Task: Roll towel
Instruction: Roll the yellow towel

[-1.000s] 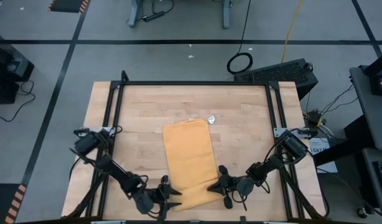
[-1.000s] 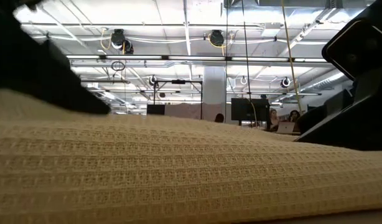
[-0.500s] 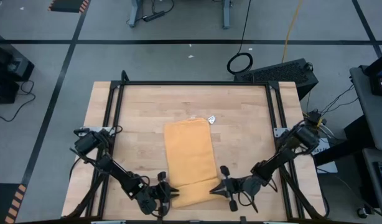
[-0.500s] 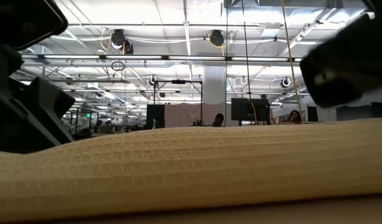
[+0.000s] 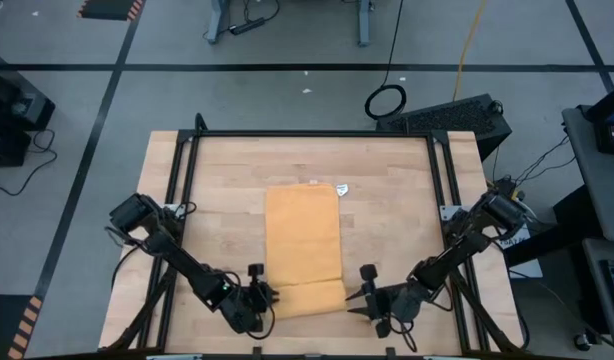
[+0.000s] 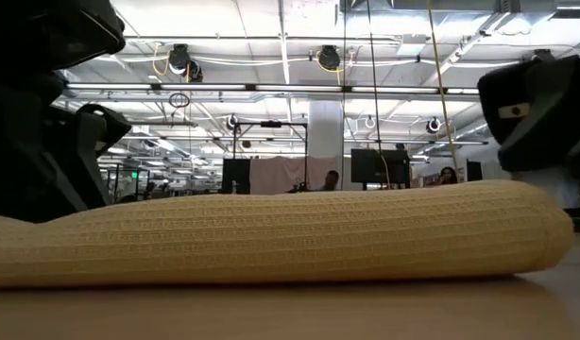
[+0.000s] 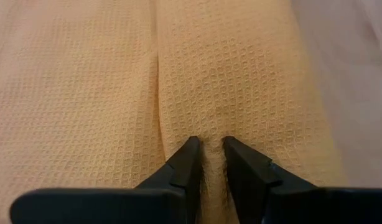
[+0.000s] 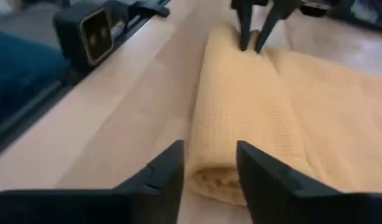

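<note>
Now the towel point(image 5: 303, 240) lies lengthwise on the wooden surface point(image 5: 397, 200), its end nearest the arms rolled into a thick tube. At one end of that roll the left pincer point(image 7: 208, 163) pinches a ridge of towel fabric between its narrowly set fingers. At the roll's other end the right pincer point(image 8: 209, 171) is spread, just short of the spiral end.

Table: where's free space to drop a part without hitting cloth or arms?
Bare wood lies along the far edge beyond the towel, and in wide strips between the towel and the black frame rails either side. A small white scrap sits by the towel's far right corner. The near edge is crowded: left gripper and right gripper flank the rolled end.
</note>
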`<state>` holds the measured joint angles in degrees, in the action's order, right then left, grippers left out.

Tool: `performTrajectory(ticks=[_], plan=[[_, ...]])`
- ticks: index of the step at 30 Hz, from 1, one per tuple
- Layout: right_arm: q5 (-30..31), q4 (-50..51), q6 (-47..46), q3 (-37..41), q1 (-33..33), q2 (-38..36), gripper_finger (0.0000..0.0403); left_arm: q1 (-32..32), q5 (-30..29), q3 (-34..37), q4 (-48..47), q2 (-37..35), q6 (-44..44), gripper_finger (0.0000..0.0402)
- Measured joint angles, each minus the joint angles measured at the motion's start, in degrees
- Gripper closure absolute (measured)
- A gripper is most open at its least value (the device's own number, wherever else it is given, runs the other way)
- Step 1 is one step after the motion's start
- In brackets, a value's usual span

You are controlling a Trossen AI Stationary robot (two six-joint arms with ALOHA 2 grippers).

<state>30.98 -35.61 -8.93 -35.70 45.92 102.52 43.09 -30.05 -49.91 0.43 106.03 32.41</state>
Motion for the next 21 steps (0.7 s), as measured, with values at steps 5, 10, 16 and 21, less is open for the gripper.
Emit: performTrajectory(ticks=[5, 10, 16, 21], plan=[[3.50, 1.88, 8.45, -0.01, 2.30, -0.02, 0.0202, 0.03, 0.07, 0.02, -0.46, -2.38, -0.75, 0.0324], [5.84, 2.27, 11.73, -0.04, 3.82, -0.04, 0.0139, 0.15, 0.00, 0.02, -1.26, -5.05, -3.52, 0.0324], [9.18, 4.63, 13.77, -0.03, 4.51, -0.04, 0.0101, 0.17, -4.76, -1.16, -0.54, -9.75, -7.96, 0.0324], [9.61, 4.30, 17.26, -0.04, 4.53, -0.04, 0.0093, -0.74, -8.18, -3.52, 13.26, -8.94, -21.19, 0.0309]])
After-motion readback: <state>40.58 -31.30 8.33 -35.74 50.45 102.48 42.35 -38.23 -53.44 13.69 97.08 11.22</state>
